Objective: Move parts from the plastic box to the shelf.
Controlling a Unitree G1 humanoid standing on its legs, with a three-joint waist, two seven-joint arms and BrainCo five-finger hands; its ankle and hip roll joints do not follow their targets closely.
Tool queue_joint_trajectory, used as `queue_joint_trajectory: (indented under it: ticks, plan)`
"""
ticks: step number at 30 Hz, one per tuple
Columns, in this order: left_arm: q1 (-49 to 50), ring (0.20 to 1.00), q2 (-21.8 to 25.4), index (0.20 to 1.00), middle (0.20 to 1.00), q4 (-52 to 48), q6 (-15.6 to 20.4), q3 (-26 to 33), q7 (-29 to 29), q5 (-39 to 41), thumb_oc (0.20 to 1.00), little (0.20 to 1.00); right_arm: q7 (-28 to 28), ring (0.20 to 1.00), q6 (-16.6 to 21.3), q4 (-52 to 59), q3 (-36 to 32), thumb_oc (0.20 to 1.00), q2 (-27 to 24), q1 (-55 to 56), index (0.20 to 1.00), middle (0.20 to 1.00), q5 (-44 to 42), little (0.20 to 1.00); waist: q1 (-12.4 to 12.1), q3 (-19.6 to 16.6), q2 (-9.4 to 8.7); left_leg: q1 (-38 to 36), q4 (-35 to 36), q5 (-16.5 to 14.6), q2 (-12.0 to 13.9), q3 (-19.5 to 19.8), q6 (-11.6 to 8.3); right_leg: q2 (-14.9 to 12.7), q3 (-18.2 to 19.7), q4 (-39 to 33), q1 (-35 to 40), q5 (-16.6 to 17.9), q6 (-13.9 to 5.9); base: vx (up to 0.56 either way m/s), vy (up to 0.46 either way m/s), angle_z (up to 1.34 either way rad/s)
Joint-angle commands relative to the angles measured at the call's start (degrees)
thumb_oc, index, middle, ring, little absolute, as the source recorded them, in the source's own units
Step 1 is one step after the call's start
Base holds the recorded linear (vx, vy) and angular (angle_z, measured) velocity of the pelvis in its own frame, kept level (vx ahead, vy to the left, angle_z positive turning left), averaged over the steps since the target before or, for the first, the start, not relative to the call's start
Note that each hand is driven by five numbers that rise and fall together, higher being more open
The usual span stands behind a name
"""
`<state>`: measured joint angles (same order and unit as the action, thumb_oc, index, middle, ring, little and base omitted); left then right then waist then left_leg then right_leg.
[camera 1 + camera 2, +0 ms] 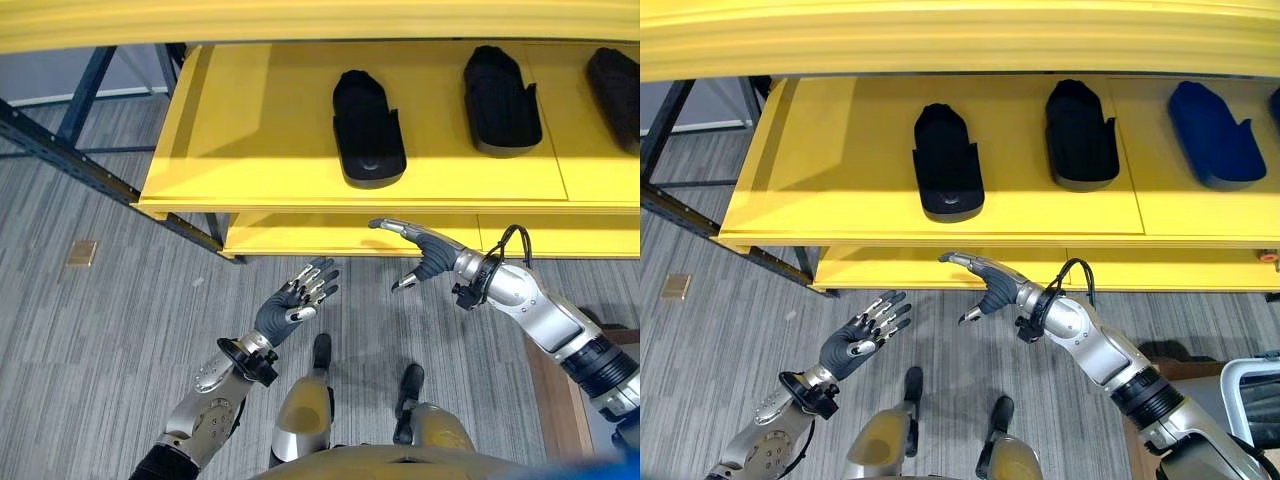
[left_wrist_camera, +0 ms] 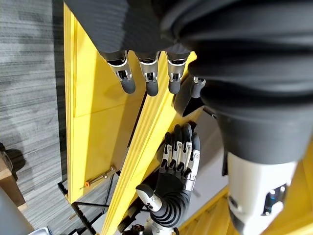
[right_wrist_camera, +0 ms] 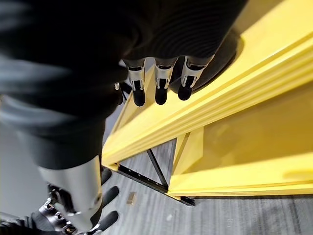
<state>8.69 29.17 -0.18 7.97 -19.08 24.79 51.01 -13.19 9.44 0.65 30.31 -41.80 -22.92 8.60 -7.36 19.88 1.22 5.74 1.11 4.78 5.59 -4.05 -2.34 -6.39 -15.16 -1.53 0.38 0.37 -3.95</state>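
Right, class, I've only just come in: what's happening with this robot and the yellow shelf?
Both hands are empty right now. The right hand hangs open just in front of the yellow shelf, below the nearest black part. The left hand is open too, lower down over the floor. Another black part and a blue part already lie on the shelf.

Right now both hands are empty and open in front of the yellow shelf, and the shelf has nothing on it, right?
Not quite. Both the left hand and the right hand are empty and open, but the yellow shelf holds dark moulded parts, as the left eye view shows.
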Motion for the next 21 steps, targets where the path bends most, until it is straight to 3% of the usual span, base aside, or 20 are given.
queue_joint_trajectory:
  ticks: [1, 10, 15, 21]
  plan:
    - [0.7, 1.000, 2.5, 1.000, 1.000, -3.4, 2.8, 1.9, 0.7, 2.1, 1.000, 1.000, 2.8, 1.000, 1.4, 2.3, 3.2, 1.000, -2.9, -2.9, 1.000, 1.000, 2.9, 1.000, 0.1, -1.9, -2.05, 0.2, -2.6, 0.3, 2.5, 0.4, -0.66, -2.9, 2.4, 4.2, -1.7, 0.9, -0.95, 0.00, -0.008, 0.06]
    - [0.1, 1.000, 4.1, 1.000, 1.000, -4.9, 2.3, 3.3, 0.7, 2.1, 1.000, 1.000, 8.2, 1.000, 0.8, 1.7, 3.9, 1.000, -4.3, -6.2, 1.000, 1.000, 10.7, 1.000, -0.9, 0.1, -3.31, 1.7, -4.6, -0.7, 2.0, 0.2, -0.37, -2.1, 2.3, 4.5, -1.9, 1.0, -1.10, -0.01, -0.033, 0.01]
    - [0.3, 1.000, 4.4, 1.000, 1.000, -6.5, 0.3, 4.3, 0.9, 1.1, 1.000, 1.000, 12.7, 1.000, -0.5, 1.0, 3.5, 1.000, -3.9, -7.2, 1.000, 1.000, 14.5, 1.000, -1.5, 1.1, -4.30, 2.3, -4.9, -0.9, 1.9, 0.4, -0.34, -1.5, 2.4, 4.3, -2.0, 1.2, -1.23, -0.02, -0.054, 0.01]
    - [0.3, 1.000, 4.0, 1.000, 1.000, -6.7, 0.5, 3.3, 0.8, 1.2, 1.000, 1.000, 17.7, 1.000, 0.6, 0.9, 1.9, 1.000, -3.4, -8.0, 1.000, 1.000, 16.4, 1.000, -1.5, 1.4, -4.16, 2.4, -5.1, -1.0, 1.9, 0.4, -0.37, -1.4, 2.5, 4.5, -2.1, 1.0, -1.31, 0.00, -0.006, 0.00]
